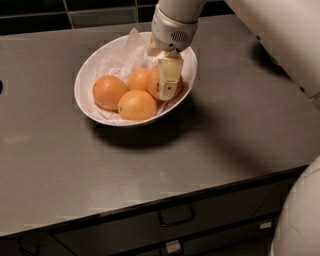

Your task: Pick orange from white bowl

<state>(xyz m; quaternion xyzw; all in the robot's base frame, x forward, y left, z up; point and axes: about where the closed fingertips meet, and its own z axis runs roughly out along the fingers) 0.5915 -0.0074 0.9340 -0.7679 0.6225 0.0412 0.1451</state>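
The white bowl (82, 80), wide, shallow and lined with crinkled white paper (125, 52), stands on the grey counter at the upper middle. Several oranges lie in it. The orange (153, 84), the deepest in colour, lies at the bowl's right side, partly hidden by my gripper. My gripper (168, 86) reaches down from above into the right side of the bowl and is right at this orange. Three paler oranges lie to the left: one at the left (109, 91), one at the front (136, 105), one behind (138, 78).
The grey counter (210, 150) spreads around the bowl, and its front edge runs above drawers with handles (176, 217). A dark tiled wall (70, 15) backs the counter. My white arm (280, 35) crosses the upper right, and its body (300, 215) fills the lower right corner.
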